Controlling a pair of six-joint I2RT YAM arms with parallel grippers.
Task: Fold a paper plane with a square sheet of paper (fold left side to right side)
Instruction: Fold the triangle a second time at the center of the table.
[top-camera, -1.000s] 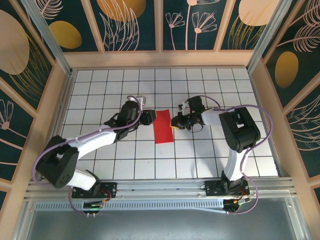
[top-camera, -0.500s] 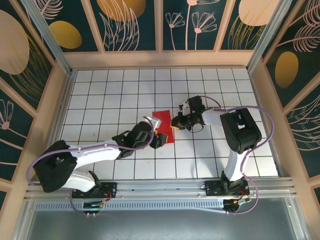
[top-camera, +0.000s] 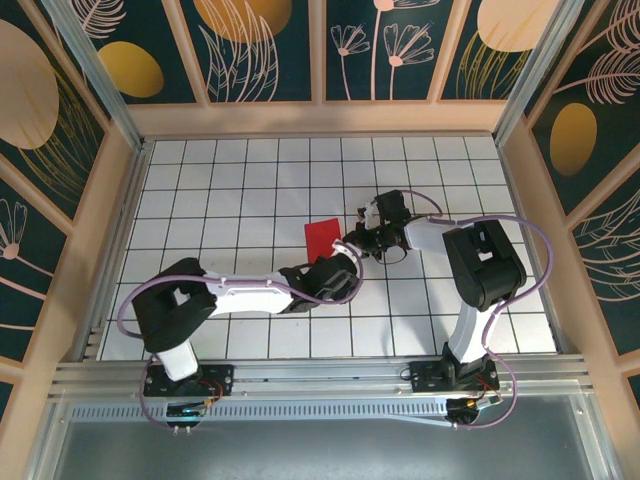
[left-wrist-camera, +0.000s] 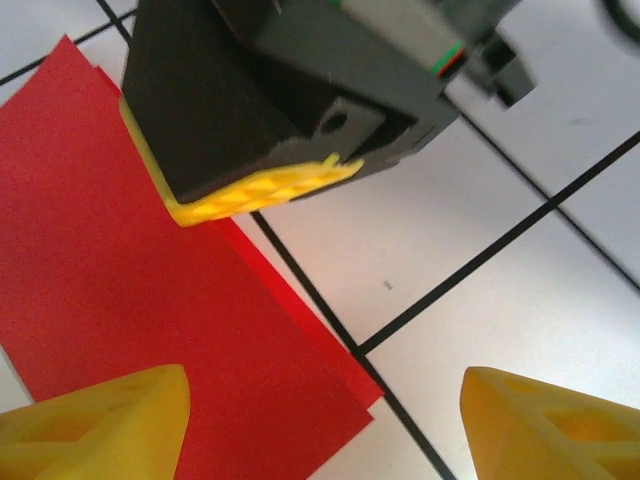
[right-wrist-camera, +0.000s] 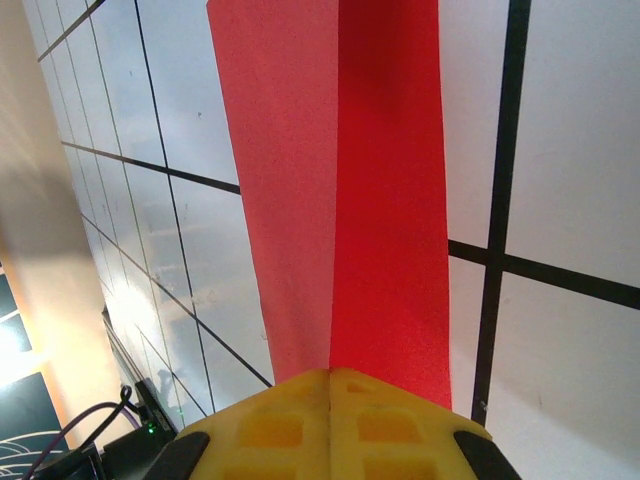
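Top view: taking in both arms at once. The left gripper (top-camera: 346, 270) is reaching in from the lower left and covering the lower end of the sheet of paper (top-camera: 322, 238). The right gripper (top-camera: 354, 243) is coming in from the right at the sheet's right edge, and the two are nearly touching just right of frame centre.
Left wrist view: giving the close detail under that arm. Its own yellow fingertips (left-wrist-camera: 90, 420) are spread wide in the bottom corners, holding nothing and hovering over a corner of the sheet. Two red layers are lying slightly offset at the edges. The other gripper's yellow pad (left-wrist-camera: 260, 190) is pressing on the sheet's edge at upper centre.
Right wrist view: showing yellow fingers (right-wrist-camera: 270, 430) squeezed together at the bottom of the frame, clamping the sheet's edge. A straight line is rising from their seam, dividing a paler red half from a deeper one.
Surface: white table (top-camera: 200, 200) with black grid lines, carrying the sheet flat near the middle.
Room: dark teal wall panels (top-camera: 260, 50) with gold discs and pale leaf drawings, framed in light wood. A metal rail (top-camera: 320, 372) is running along the bottom.
Direction of the sheet: lying as a narrow rectangle with square corners. The long axis is running top to bottom in the top view, leaning slightly toward the lower right. It runs upper left to lower right in the left wrist view, and bottom centre to top edge in the right wrist view.
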